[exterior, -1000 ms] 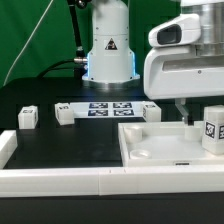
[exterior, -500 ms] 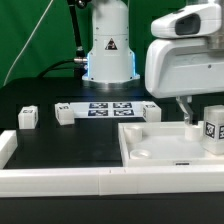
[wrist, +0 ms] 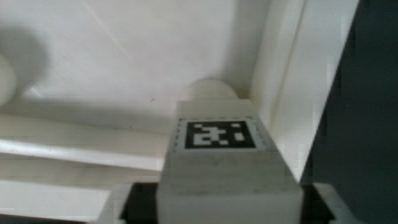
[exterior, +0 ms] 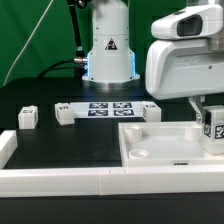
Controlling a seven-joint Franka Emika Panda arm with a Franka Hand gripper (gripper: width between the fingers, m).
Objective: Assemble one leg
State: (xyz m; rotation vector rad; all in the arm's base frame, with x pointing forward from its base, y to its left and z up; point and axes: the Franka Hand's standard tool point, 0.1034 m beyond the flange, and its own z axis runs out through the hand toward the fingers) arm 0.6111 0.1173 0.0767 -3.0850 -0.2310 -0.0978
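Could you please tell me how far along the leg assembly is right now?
Done: the leg stands upright inside the white tray piece, at the exterior view's right. In hand: the gripper straddles its top and is clamped on it. Left: screwing the leg further into the round corner recess, which shows at its foot in the wrist view.

The small white plastic block that is the leg (exterior: 212,131) is standing upright at the exterior view's right edge. It is sitting within the large white square tray-like piece (exterior: 150,150), close beside its raised wall. Its black-and-white square marker (wrist: 217,135) is facing the wrist camera.
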